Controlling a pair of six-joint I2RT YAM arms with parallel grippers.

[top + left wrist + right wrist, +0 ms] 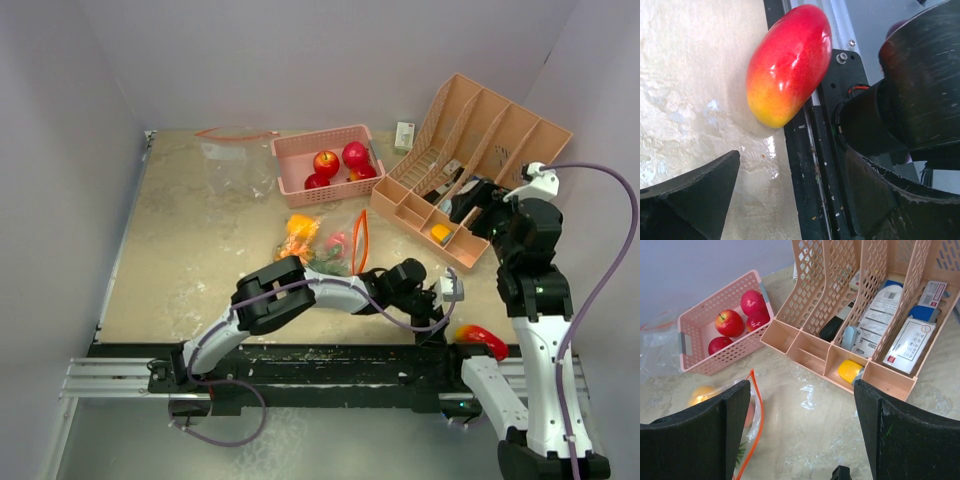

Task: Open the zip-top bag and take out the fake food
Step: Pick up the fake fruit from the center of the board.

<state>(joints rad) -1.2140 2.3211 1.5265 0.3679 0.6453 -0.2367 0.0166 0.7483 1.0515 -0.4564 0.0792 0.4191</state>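
Note:
The clear zip-top bag point(335, 248) with an orange zip lies mid-table and holds a yellow pepper point(301, 224), an orange pineapple point(293, 246) and a red piece. Its zip edge also shows in the right wrist view point(754, 405). A red-and-yellow mango point(481, 339) lies at the table's near edge; in the left wrist view point(788, 65) it rests against the black rail. My left gripper point(447, 300) is open and empty just short of the mango, seen from its own wrist point(790, 200). My right gripper point(466, 206) is open and empty, raised right of the bag point(800, 440).
A pink basket point(287, 152) with four red apples point(730, 322) stands at the back. A peach desk organiser point(505, 130) holding cartons, bottles and a yellow item point(850, 371) stands back right. A second clear bag point(235, 142) lies back left. The black rail point(805, 170) borders the near edge.

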